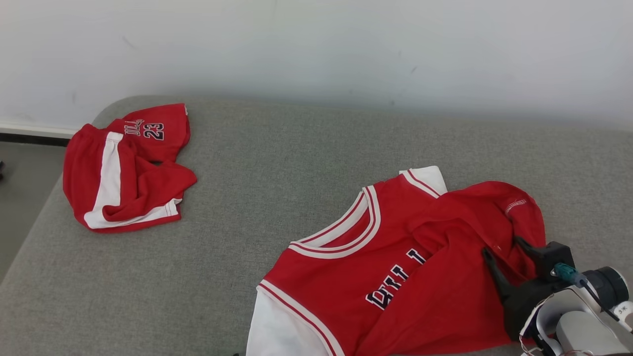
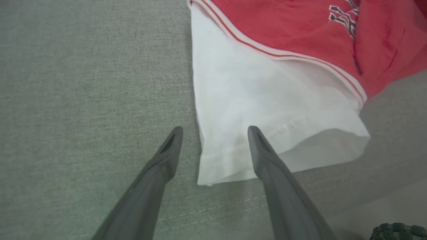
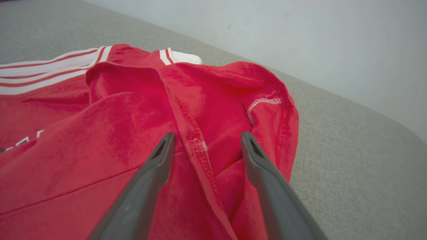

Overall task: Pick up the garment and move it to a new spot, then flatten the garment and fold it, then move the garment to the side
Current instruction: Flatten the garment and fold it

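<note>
The garment (image 1: pixel 395 267) is a red basketball jersey with white sleeves and white-striped trim, lying rumpled on the grey cushion at the lower right. My right gripper (image 1: pixel 502 245) stands open over its folded-over red hem; in the right wrist view the gripper (image 3: pixel 206 136) straddles a stitched seam of the red fabric (image 3: pixel 140 133), nothing pinched. My left gripper (image 2: pixel 215 130) is open above the corner of the white sleeve (image 2: pixel 253 110), one finger over the cushion, the other over the white cloth.
A second red garment with a white stripe and the number 23 (image 1: pixel 126 170) lies crumpled at the cushion's far left. The grey cushion (image 1: pixel 277 188) ends at a pale wall (image 1: pixel 316 49) behind. The cushion's front seam (image 2: pixel 213 208) runs just below the sleeve.
</note>
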### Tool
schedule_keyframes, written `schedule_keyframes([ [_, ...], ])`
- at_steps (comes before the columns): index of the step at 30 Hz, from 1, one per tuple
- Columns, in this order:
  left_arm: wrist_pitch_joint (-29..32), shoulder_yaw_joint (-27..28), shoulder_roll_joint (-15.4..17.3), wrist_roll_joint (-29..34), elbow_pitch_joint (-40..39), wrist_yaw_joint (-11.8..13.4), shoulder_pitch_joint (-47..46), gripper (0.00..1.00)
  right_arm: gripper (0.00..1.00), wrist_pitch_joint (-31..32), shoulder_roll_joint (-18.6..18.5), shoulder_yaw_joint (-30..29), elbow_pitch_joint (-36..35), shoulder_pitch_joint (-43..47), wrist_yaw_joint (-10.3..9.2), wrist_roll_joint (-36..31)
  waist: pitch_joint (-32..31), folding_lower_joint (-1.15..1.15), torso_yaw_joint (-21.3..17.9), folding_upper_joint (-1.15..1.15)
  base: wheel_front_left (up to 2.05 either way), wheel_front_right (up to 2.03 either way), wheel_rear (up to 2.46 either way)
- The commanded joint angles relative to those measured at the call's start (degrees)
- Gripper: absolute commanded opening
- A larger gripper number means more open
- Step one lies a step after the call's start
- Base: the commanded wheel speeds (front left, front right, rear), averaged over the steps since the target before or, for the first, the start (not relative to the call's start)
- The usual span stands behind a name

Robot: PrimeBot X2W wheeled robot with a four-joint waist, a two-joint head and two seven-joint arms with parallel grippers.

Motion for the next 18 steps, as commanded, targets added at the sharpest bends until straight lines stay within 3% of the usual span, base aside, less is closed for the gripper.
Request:
schedule_keyframes([
  [1, -0.2, -0.3, -0.2, -0.3, 0.4, 0.1, -1.1, 1.0, 1.0, -0.5, -0.2, 0.6, 0.8, -1.1, 0.06, 0.1, 0.4, -0.01, 0.2, -0.01, 0.0, 0.0, 0.0],
  [5, -0.2, -1.1, -0.6, -1.5, 1.6, 0.1, -2.3, 1.0, 1.0, -0.8, -0.3, 2.3, 3.6, -2.8, 0.06, 1.0, 1.0, -0.01, 0.3, -0.01, 0.0, 0.0, 0.0],
  [6, -0.2, -1.3, -0.8, -1.9, 1.9, 0.1, -2.5, 1.0, 0.45, -1.0, -0.3, 2.6, 4.2, -3.3, 0.06, 1.2, 1.1, -0.01, 0.3, -0.01, 0.0, 0.0, 0.0],
  [7, -0.2, -1.5, -1.0, -2.4, 2.4, 0.1, -2.7, 1.0, 0.31, -1.1, -0.2, 3.1, 4.8, -3.7, 0.06, 1.5, 1.2, -0.01, 0.2, -0.01, 0.0, 0.0, 0.0],
  [8, -0.2, -1.9, -1.3, -2.9, 3.1, 0.1, -2.8, 1.0, 0.0, -0.9, 0.0, 3.6, 5.5, -4.0, 0.06, 1.8, 1.2, -0.01, 0.2, -0.01, 0.0, 0.0, 0.0],
  [9, -0.2, -2.4, -1.5, -3.6, 3.9, 0.1, -3.0, 1.0, 0.0, -1.2, 0.1, 3.9, 6.0, -4.3, 0.06, 2.2, 1.3, -0.01, 0.2, -0.01, 0.0, 0.0, 0.0],
  [11, -0.2, -3.2, -1.8, -4.9, 4.8, 0.1, -3.8, 0.0, 0.0, -2.4, 0.3, 4.7, 6.2, -4.8, 0.06, 3.0, 1.2, -0.01, 0.2, -0.01, 0.0, 0.0, 0.0],
  [18, -0.2, -2.4, -2.1, -9.4, 3.7, 0.1, -2.7, 0.0, 0.0, -4.7, -0.2, 5.9, 5.7, -2.9, 0.06, 6.6, -0.3, -0.01, -0.3, -0.01, 0.0, 0.0, 0.0],
])
